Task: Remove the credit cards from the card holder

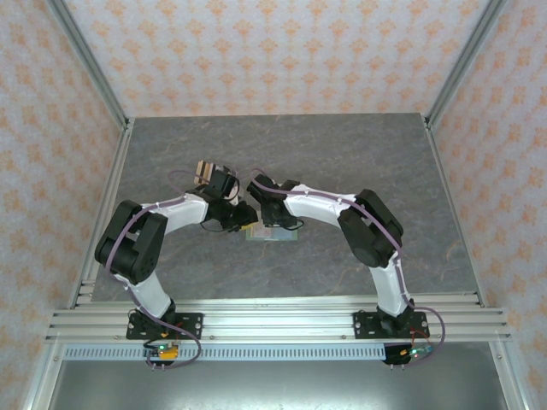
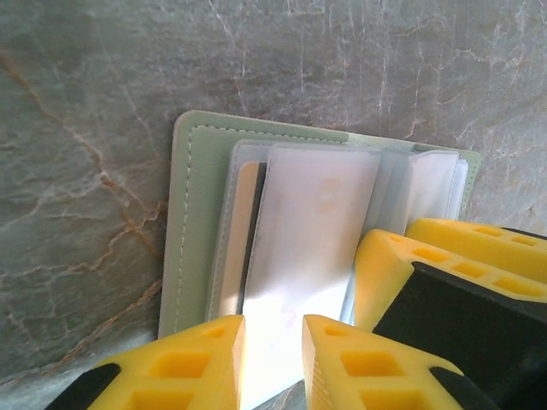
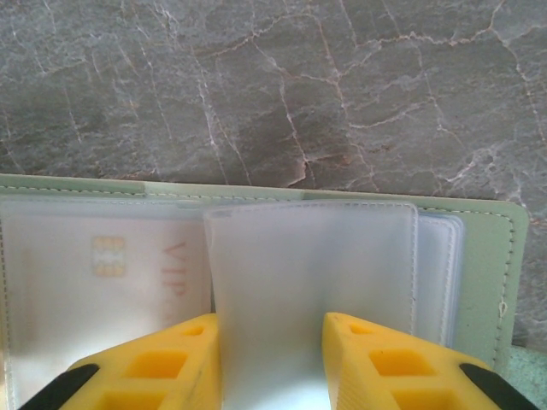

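Observation:
The sage-green card holder (image 1: 272, 235) lies open on the table between both arms. In the left wrist view its green cover (image 2: 195, 222) holds clear plastic sleeves, and a pale sleeve (image 2: 312, 231) runs under and between my left gripper (image 2: 273, 329), whose jaws stand a narrow gap apart over it. The right gripper's yellow fingers (image 2: 389, 273) sit close beside it. In the right wrist view the card holder (image 3: 496, 273) shows a pale card marked VIP (image 3: 111, 265) inside a sleeve. A frosted sleeve (image 3: 312, 273) rises between the jaws of my right gripper (image 3: 271, 323), which are apart.
Several cards lie fanned out (image 1: 205, 171) on the table just behind the left arm's wrist. The grey marble tabletop (image 1: 342, 154) is ringed by metal rails and patterned walls. Both arms crowd together at the centre.

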Action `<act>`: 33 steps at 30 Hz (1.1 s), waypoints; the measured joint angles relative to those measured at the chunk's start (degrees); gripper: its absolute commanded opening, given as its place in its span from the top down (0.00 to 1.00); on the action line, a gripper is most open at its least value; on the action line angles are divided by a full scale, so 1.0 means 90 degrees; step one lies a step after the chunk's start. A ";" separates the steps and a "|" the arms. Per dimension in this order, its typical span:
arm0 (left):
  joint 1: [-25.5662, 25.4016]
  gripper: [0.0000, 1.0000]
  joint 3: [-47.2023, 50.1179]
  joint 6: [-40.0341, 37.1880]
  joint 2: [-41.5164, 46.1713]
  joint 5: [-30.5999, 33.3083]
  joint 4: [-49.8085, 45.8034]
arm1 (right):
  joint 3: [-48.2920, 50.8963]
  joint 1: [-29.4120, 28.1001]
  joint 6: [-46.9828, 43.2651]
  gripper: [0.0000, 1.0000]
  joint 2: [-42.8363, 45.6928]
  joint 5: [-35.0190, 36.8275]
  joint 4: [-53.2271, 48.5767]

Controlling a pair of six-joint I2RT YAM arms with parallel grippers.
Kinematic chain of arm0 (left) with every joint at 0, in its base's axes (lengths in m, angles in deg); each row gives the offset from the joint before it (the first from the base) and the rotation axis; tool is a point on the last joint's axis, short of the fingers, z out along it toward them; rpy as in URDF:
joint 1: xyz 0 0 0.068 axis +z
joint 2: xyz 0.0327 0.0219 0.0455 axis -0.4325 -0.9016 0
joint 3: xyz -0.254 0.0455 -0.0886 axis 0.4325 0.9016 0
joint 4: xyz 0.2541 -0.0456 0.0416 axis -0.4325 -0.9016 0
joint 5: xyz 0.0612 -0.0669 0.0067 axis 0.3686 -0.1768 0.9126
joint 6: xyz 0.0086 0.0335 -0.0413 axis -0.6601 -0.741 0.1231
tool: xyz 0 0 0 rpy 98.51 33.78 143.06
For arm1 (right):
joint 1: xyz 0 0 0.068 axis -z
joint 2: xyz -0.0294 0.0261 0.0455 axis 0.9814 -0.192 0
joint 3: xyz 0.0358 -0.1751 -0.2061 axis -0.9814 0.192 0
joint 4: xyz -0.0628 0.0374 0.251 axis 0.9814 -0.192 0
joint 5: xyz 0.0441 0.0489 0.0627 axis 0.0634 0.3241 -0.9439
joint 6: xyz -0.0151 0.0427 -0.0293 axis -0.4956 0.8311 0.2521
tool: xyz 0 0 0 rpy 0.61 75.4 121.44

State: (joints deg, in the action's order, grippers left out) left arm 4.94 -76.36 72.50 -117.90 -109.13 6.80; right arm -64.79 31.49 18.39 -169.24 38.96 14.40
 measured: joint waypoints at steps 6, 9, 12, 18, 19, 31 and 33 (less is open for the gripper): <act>0.0000 0.72 -0.0002 -0.0058 0.0000 0.0078 -0.0075 | 0.0000 0.0000 0.0000 0.66 0.0000 0.0000 0.0000; -0.0024 0.72 -0.0017 -0.0063 -0.0002 0.0078 -0.0073 | 0.0000 0.0000 0.0000 0.66 0.0000 0.0000 0.0000; -0.0070 0.72 -0.0061 -0.0063 -0.0029 0.0070 -0.0073 | 0.0000 0.0000 0.0000 0.66 0.0000 0.0000 0.0002; -0.0078 0.72 -0.0138 -0.0085 -0.0131 0.0131 -0.0126 | 0.0000 0.0000 0.0000 0.66 0.0000 0.0000 0.0005; -0.0078 0.72 -0.0153 -0.0087 -0.0155 0.0155 -0.0155 | 0.0002 0.0000 -0.0002 0.66 0.0000 0.0000 0.0005; -0.0078 0.77 -0.0202 -0.0131 -0.0267 0.0100 -0.0163 | 0.0019 0.0002 0.0015 0.66 0.0000 -0.0005 0.0041; -0.0100 0.79 -0.0202 -0.0134 -0.0291 0.0051 -0.0119 | 0.0029 0.0002 0.0017 0.66 0.0000 -0.0005 0.0051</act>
State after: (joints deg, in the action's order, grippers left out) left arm 4.05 -78.18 71.29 -120.52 -108.67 5.73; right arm -64.53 31.51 18.54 -169.24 38.92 14.85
